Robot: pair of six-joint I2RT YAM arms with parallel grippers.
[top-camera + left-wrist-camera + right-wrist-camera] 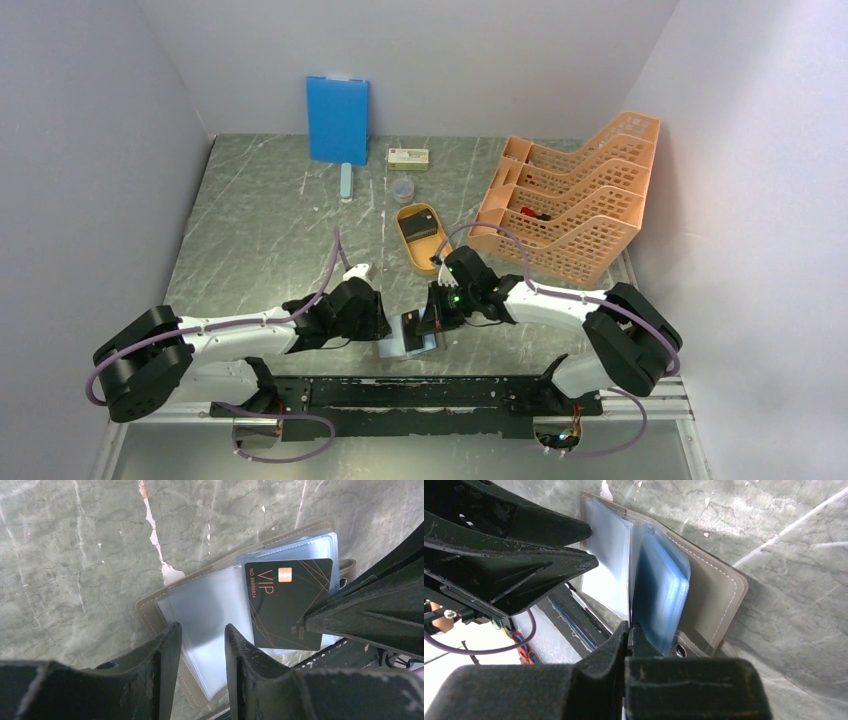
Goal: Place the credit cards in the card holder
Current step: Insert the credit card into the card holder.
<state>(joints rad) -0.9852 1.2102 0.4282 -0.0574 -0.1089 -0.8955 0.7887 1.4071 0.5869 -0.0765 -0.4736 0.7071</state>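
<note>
Item: credit card (290, 605), black with a gold chip, lettered "VIP", the number line beside it too fine to read surely. Right gripper (629, 630): jaws are pinching one edge of the card, fully closed, and the card is projecting straight ahead of them over the right-hand clear sleeves of the card holder (150, 605). The holder is lying open on the counter (75, 555) between both arms. Left gripper (200, 640): jaws are standing part-open over the left-hand sleeve, gripping nothing visible. Judged: the right arm is doing the inserting
</note>
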